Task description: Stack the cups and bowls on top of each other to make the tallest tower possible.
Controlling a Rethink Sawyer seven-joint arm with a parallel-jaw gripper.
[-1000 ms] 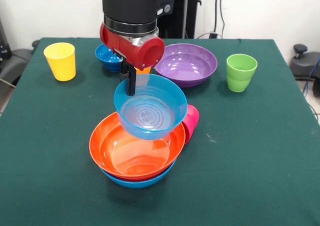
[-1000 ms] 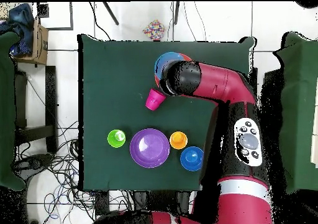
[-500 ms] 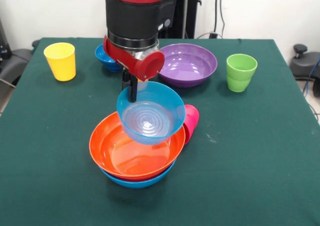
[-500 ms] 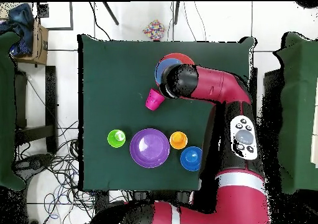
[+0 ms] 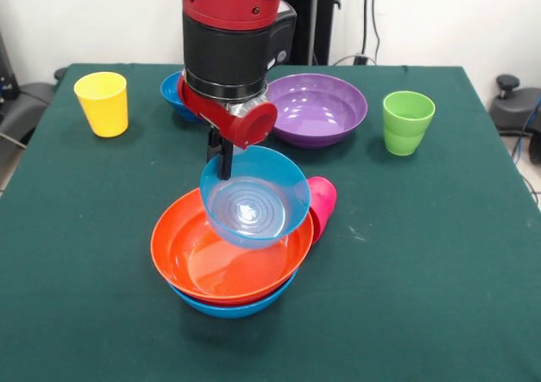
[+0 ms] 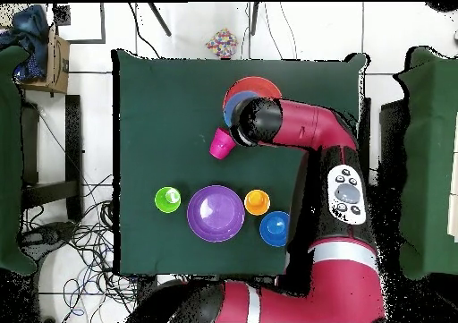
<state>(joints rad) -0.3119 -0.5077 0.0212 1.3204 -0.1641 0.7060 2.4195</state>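
The gripper (image 5: pixel 225 164) is holding the small light-blue bowl (image 5: pixel 254 196) by its far rim, jaws clenched on that rim, and the bowl is hanging tilted just above the large orange bowl (image 5: pixel 228 259). That orange bowl is sitting nested in the large light-blue bowl (image 5: pixel 226 307), the start of the tower. The pink cup (image 5: pixel 323 203) is lying on its side against the orange bowl's far right edge. The step in hand looks like placing the small bowl into the orange one. Next, I judge, it calls for lowering it level to the orange bowl's centre, then releasing.
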